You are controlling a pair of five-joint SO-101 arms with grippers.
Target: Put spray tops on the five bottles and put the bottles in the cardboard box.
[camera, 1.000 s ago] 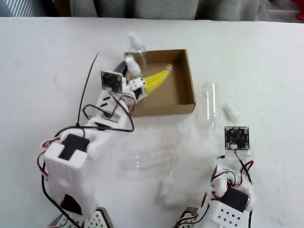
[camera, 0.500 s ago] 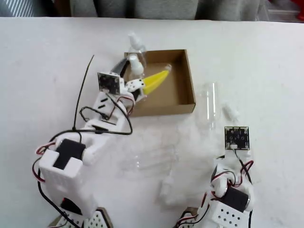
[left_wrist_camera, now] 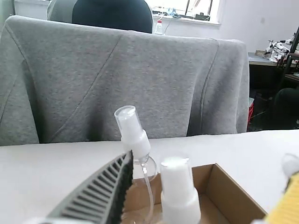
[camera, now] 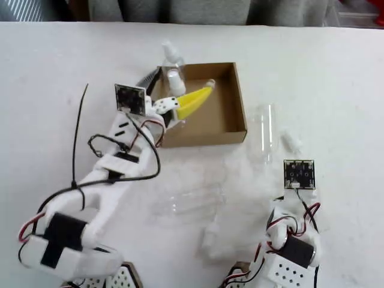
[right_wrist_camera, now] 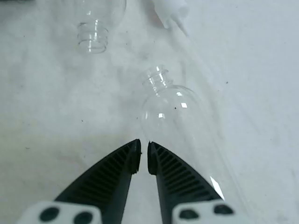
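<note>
**Between the left jaws: one topped bottle boxed, most of the job ahead**

A topped bottle [left_wrist_camera: 179, 189] stands inside the cardboard box [camera: 231, 99], between the jaws of the left gripper [camera: 183, 83]. A second topped bottle [left_wrist_camera: 132, 133] stands just beyond that gripper's tips, at the box's far wall. We cannot tell whether it is inside that wall or just outside it. We judge two of the five bottles fitted with tops, and one, perhaps two, boxed.

The left gripper is spread wide. Its ribbed dark finger [left_wrist_camera: 105, 191] is on one side of the boxed bottle and its yellow finger on the other, with open space on both sides. We take it to be holding nothing.

The right gripper [right_wrist_camera: 140, 158] has its jaws drawn together, with only a sliver between the tips and nothing in them. Just ahead of those tips a bare bottle [right_wrist_camera: 170, 105] lies on its side on the table [camera: 336, 72], its open neck pointing away. Farther ahead we see another bare neck [right_wrist_camera: 92, 36] and a loose spray top [right_wrist_camera: 172, 11]. We judge these bottles need tops and boxing.
</note>
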